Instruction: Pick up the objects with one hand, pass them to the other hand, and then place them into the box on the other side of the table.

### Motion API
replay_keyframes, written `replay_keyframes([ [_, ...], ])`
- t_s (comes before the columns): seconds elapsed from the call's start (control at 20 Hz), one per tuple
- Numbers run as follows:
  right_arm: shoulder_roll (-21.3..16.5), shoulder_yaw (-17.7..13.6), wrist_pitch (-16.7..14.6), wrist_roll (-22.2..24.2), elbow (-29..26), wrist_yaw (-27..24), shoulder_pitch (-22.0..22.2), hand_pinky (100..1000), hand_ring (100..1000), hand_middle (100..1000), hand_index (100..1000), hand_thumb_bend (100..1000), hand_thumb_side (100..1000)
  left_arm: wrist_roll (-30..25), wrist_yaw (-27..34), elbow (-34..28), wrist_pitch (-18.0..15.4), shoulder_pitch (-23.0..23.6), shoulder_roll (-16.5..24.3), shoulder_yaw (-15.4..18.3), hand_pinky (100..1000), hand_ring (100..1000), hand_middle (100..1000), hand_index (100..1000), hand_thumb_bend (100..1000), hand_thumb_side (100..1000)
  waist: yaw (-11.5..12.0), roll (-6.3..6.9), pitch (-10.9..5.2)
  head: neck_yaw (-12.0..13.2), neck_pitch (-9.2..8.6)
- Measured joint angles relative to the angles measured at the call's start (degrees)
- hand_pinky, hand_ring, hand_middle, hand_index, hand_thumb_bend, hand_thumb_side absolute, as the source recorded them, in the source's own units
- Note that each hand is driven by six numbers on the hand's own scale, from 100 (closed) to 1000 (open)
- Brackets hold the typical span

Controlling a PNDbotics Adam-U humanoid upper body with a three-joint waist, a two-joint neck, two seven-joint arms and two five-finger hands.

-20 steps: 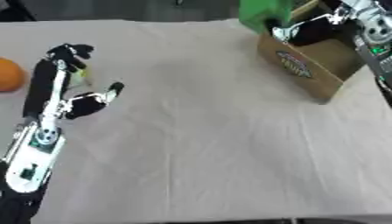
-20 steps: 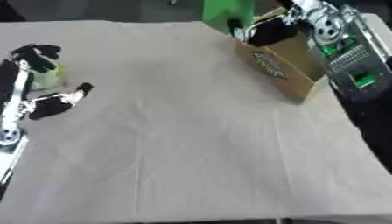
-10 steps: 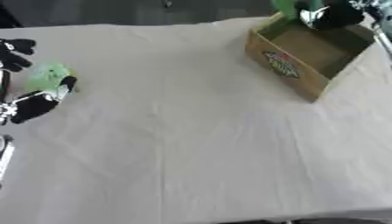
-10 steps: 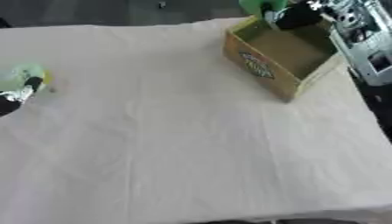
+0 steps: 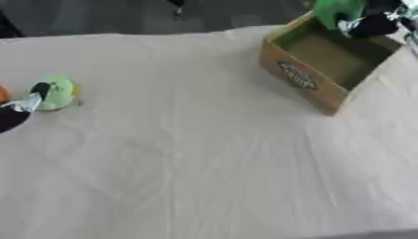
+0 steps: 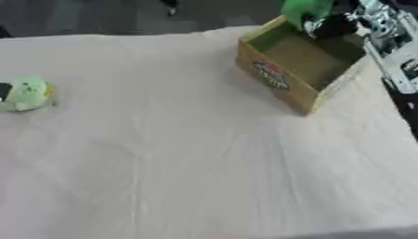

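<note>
An open cardboard box with a printed label stands at the far right of the table. Above its far corner my right hand is curled on a bright green object. A pale green round object lies on the cloth at the far left. Only a dark tip of my left hand shows at the left edge, touching or just beside that object. A sliver of something orange sits at the same edge.
A wrinkled beige cloth covers the whole table. Dark floor lies beyond the far edge. My right arm's silver and black casing runs along the right side next to the box.
My left arm has drawn up and back to the left, leaving the pale green object on the cloth. The right hand still holds the green object over the box's far corner.
</note>
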Motion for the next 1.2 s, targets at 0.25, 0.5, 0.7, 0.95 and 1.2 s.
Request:
replay_keyframes([
  [0.25, 0.0, 0.1, -1.4, -0.4, 6.2, 2.2, -0.9, 978, 820, 557, 747, 100, 100, 0.4, 0.4, -1.0, 0.4, 0.1, 0.0, 0.4, 596, 569, 612, 761, 611, 197, 0.5, 0.22, 0.27, -0.7, -0.28],
  [0.5, 0.0, 0.1, -2.5, -1.8, 10.2, 2.8, -1.0, 976, 824, 562, 751, 100, 100, 0.7, 0.6, -1.8, 0.6, 0.5, 0.1, 0.8, 596, 570, 612, 761, 612, 199, 0.6, 0.39, 0.41, -2.2, -0.54],
  [0.7, 0.1, 0.4, -3.5, -2.8, 12.5, 3.7, -1.3, 969, 853, 615, 788, 100, 100, 0.8, 0.8, -2.2, 0.7, 0.5, 0.4, 1.0, 596, 570, 612, 761, 613, 206, 0.7, 0.5, 0.64, -3.6, -1.05],
  [0.95, 0.1, 0.7, -5.5, -3.2, 14.0, 6.4, -1.7, 963, 899, 728, 866, 100, 100, 1.0, 0.8, -2.3, 0.8, 0.5, 0.5, 1.0, 606, 570, 613, 762, 603, 207, 0.8, 0.52, 0.71, -5.0, -1.26],
  [1.2, 0.1, 0.7, -7.5, -3.5, 14.9, 9.4, -1.7, 979, 935, 763, 894, 258, 143, 1.1, 0.8, -2.3, 0.9, 0.9, 0.5, 1.1, 608, 570, 613, 762, 599, 214, 0.9, 0.52, 0.74, -5.4, -1.27],
])
